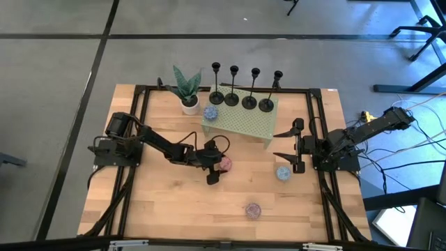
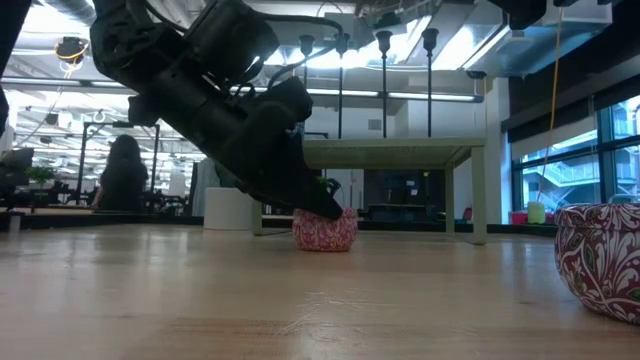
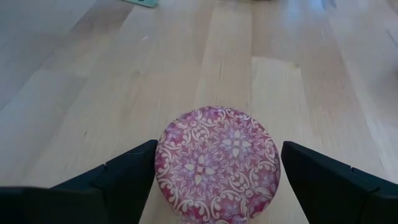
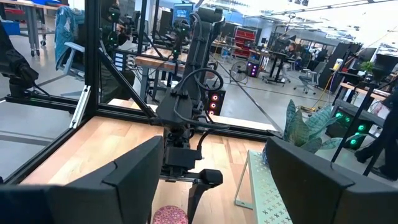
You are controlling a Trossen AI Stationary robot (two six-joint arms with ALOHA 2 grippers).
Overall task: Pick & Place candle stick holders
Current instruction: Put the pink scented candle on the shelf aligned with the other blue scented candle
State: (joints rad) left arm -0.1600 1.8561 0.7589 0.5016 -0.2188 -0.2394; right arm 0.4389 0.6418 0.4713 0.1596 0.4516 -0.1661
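Four black candle stick holders [image 1: 240,100] stand by their disc bases in a row on a light green perforated stand [image 1: 240,124] at the table's far middle. Their tops also show in the low view [image 2: 384,42]. No gripper is near them. My left gripper [image 1: 217,167] is open and low at the table's middle, its fingers on either side of a pink patterned ball [image 3: 216,163] that rests on the table. My right gripper [image 1: 284,145] is open and empty, to the right of the stand. My left gripper's fingers stand level on either side of the pink ball [image 2: 325,229]. One finger [image 3: 134,174] lies close against the ball's side, and I cannot tell whether it touches. The ball sits on the table.
A blue ball [image 1: 282,172] lies near my right gripper, a purple ball [image 1: 252,209] lies toward the near edge, and another blue ball [image 1: 211,111] is at the stand's left end. A potted plant [image 1: 187,89] stands at the far left. A black frame [image 1: 315,118] edges the table.
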